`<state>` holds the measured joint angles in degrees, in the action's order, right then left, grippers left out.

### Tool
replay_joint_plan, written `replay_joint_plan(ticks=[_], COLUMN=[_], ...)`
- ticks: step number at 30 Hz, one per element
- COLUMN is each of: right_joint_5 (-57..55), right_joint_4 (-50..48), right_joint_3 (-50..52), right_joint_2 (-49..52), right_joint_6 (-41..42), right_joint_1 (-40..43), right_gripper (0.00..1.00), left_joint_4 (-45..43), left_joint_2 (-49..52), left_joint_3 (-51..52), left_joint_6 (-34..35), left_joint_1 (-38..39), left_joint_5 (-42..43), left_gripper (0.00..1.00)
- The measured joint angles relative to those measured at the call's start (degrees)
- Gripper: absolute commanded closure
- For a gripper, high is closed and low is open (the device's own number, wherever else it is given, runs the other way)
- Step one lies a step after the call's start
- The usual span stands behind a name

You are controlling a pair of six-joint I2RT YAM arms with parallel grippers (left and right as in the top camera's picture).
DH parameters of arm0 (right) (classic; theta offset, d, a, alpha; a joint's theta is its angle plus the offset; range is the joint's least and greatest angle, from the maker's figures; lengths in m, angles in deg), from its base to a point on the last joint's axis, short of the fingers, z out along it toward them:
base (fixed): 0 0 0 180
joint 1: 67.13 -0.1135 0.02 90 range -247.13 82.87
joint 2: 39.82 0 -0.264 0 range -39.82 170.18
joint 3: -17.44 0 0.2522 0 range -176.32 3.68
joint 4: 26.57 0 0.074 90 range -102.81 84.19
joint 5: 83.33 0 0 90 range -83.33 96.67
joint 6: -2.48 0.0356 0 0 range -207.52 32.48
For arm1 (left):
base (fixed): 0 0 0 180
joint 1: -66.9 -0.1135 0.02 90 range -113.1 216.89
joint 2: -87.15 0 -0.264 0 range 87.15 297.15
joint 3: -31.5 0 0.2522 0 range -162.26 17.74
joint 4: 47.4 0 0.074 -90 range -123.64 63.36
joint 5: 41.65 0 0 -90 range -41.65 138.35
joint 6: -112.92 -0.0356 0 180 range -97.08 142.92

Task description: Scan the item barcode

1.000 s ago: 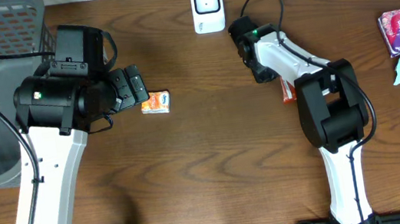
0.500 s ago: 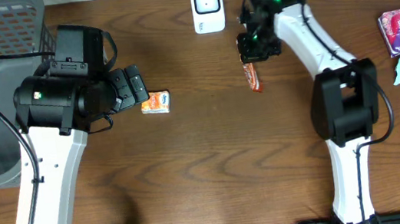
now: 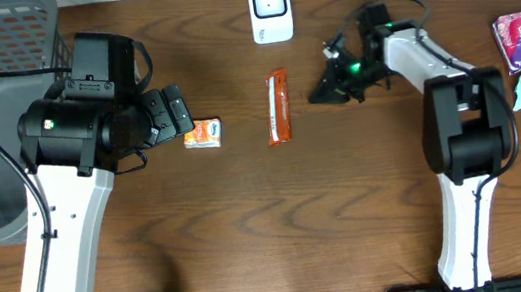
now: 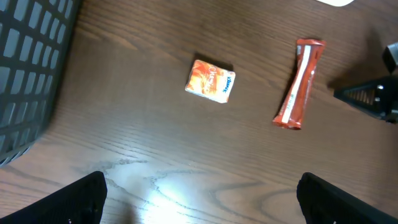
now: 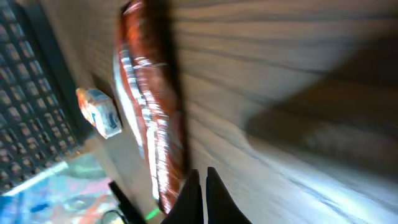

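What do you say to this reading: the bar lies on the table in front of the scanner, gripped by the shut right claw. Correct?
Not quite. The bar does lie on the table in front of the scanner, but the right claw is not gripping it. The claw is shut on nothing, beside the bar, with bare wood between them. The overhead view shows this.

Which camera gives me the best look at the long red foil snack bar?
Left wrist: the long red foil snack bar lies whole and sharp. Overhead shows it whole but small; right wrist sees it blurred, at a steep angle.
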<state>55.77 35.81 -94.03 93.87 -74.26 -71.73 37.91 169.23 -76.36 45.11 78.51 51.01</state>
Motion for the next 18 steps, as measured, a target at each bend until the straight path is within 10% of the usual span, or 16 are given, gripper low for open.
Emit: replay_joint_plan(ticks=[6, 12, 18], right_joint_5=[-1.3, -6.5, -7.8], right_joint_4=[2.4, 2.1, -3.1], right_joint_3=[0.0, 0.0, 0.0], right_joint_2=[0.0, -2.3, -4.2], right_joint_6=[-0.4, -1.7, -0.8], right_joint_1=[5.6, 3.1, -3.8], right_gripper=[0.9, 0.43, 0.22], left_joint_4=[0.0, 0.0, 0.0], left_joint_2=[0.0, 0.0, 0.0], left_joint_3=[0.0, 0.0, 0.0], left_joint_6=[0.0, 0.0, 0.0], left_joint_1=[0.0, 0.0, 0.0], left_joint_5=[0.0, 0.0, 0.0], left_gripper=[0.02, 0.02, 0.02])
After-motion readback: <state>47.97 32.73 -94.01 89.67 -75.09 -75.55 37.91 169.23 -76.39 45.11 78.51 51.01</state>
